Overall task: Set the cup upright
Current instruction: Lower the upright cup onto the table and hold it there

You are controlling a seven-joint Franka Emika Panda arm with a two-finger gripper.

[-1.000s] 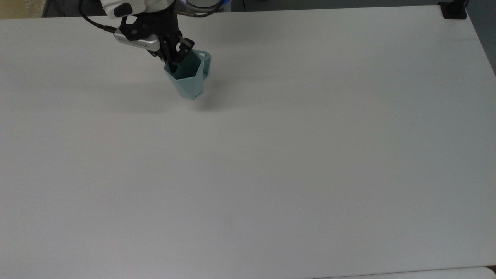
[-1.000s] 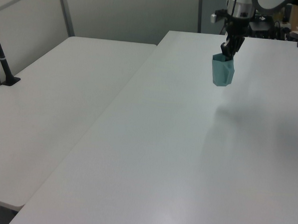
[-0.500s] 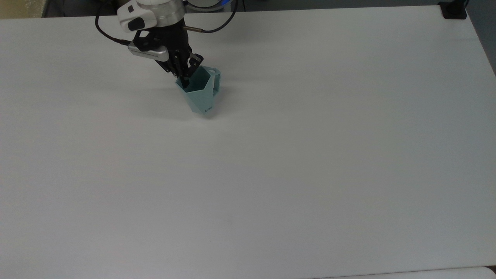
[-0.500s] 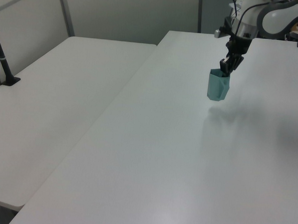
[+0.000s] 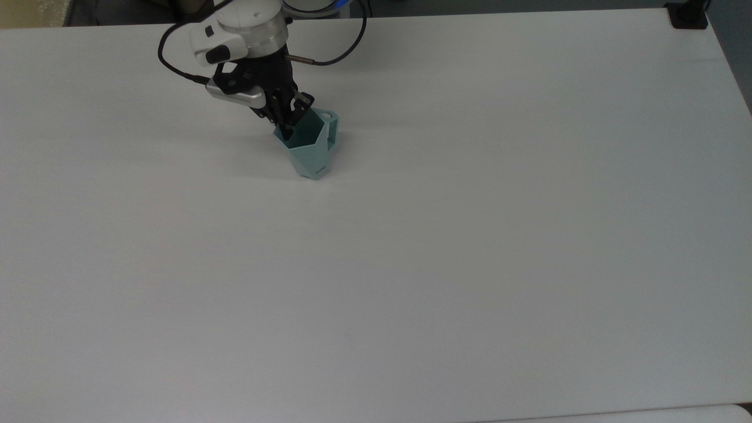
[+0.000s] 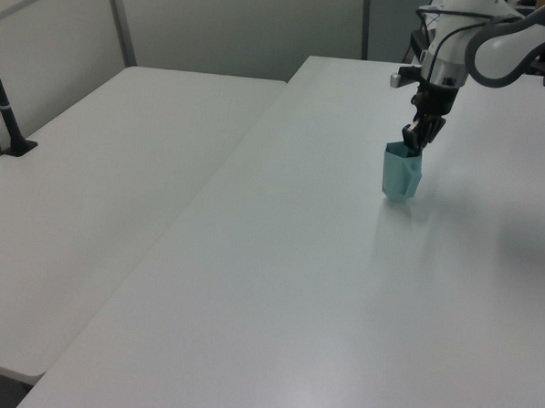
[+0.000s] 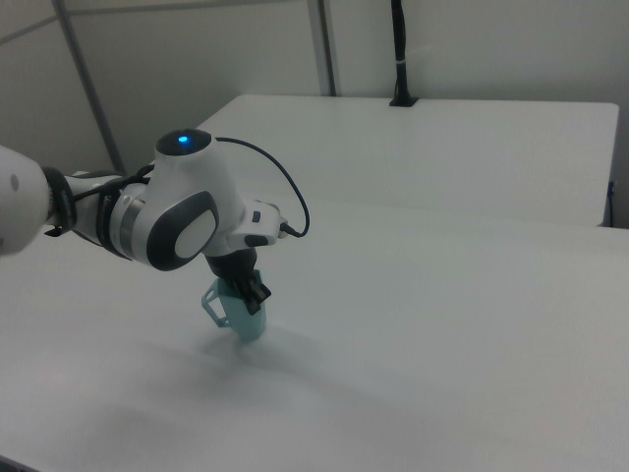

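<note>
Down it comes: the gripper (image 5: pixel 289 124), pinching the rim of the cup (image 5: pixel 311 154), has lowered it upright onto the surface (image 5: pixel 470 235), release pending.

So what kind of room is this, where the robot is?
Probably a lab or test room. A white robot arm with trailing cables works over plain white tables, its hand gripping a small teal cup by the rim. Bare partition walls stand behind.

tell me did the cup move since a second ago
Yes. The cup, gripped at its rim by the gripper, has shifted toward the top view's right and lower, away from the table's far edge, its base now at the tabletop.
</note>
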